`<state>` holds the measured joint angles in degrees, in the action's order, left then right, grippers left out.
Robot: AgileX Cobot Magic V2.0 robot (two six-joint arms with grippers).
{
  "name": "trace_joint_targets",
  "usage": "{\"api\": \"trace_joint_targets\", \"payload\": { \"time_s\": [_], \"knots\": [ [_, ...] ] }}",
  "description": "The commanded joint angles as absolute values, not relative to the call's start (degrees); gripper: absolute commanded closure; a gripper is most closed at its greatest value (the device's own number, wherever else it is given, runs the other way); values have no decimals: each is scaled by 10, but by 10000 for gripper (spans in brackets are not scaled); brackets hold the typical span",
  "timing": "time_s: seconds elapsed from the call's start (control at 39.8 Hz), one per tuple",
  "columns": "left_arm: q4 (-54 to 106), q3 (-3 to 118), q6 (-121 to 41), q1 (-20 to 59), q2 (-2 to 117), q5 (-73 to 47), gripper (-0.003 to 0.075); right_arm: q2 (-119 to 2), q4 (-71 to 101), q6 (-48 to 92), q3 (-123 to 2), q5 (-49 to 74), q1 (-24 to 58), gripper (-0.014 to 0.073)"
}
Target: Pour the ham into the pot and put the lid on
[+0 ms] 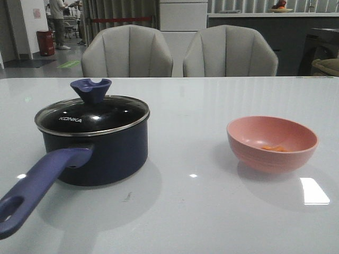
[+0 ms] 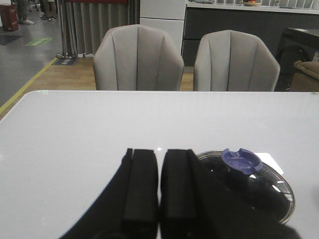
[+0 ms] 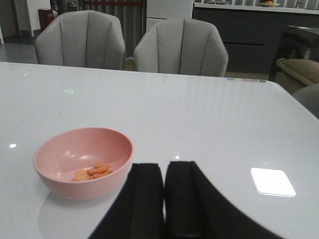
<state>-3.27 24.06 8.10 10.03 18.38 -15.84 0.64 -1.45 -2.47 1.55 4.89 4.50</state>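
Note:
The navy pot (image 1: 100, 153) stands on the left of the white table, its purple-blue handle (image 1: 37, 190) pointing toward the front edge. The glass lid (image 1: 92, 117) with the blue knob (image 1: 91, 89) rests on the pot. To the right sits a pink bowl (image 1: 272, 143) holding a few orange ham pieces (image 1: 274, 148). Neither arm shows in the front view. In the left wrist view my left gripper (image 2: 159, 154) is shut and empty, near the lid (image 2: 264, 184) and its knob (image 2: 241, 160). My right gripper (image 3: 164, 167) is shut and empty, beside the bowl (image 3: 82, 162) with the ham (image 3: 93, 172).
Two grey chairs (image 1: 127, 53) (image 1: 230, 53) stand behind the table's far edge. A bright light reflection (image 1: 313, 190) lies on the tabletop near the bowl. Open tabletop (image 1: 190, 143) separates pot and bowl.

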Motion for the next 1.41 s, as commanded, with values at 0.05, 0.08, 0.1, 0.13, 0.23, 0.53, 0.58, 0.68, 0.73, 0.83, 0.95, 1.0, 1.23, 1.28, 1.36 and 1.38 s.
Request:
{"api": "trace_joint_targets", "payload": {
  "time_s": [0.05,0.08,0.1,0.13,0.23,0.53,0.58,0.68,0.73,0.83,0.95,1.0,1.23,1.28,1.36,1.38],
  "knots": [
    [-31,261,83,101,204,-120,590,17,-24,-25,12,5,41,417],
    [-31,261,83,101,205,-120,574,17,-24,-25,12,5,41,417],
    [-31,261,83,101,208,-120,559,17,-24,-25,12,5,41,417],
    [-31,261,83,101,209,-120,531,17,-24,-25,12,5,41,417],
    [-33,261,83,101,214,-120,379,17,-24,-25,12,5,41,417],
    [-33,298,83,101,304,-165,52,17,-24,-25,12,5,41,417],
    [-31,319,83,101,335,-186,52,17,-24,-25,12,5,41,417],
    [-28,369,83,101,401,-228,57,17,-24,-25,12,5,41,417],
    [-26,402,83,101,435,-251,66,17,-24,-25,12,5,41,417],
    [-21,462,83,101,504,-307,65,17,-24,-25,12,5,41,417],
    [-19,539,83,106,584,-369,65,17,-24,-25,12,5,41,417],
    [-18,567,83,114,618,-387,65,17,-24,-25,12,5,41,417],
    [-17,702,87,188,755,-466,65,17,-24,-25,12,5,41,417],
    [-20,728,96,203,781,-481,65,17,-24,-25,12,5,41,417],
    [-30,774,118,225,827,-507,65,17,-24,-25,12,5,41,417],
    [-33,790,123,233,839,-514,65,17,-24,-25,12,5,41,417]
  ]
}}
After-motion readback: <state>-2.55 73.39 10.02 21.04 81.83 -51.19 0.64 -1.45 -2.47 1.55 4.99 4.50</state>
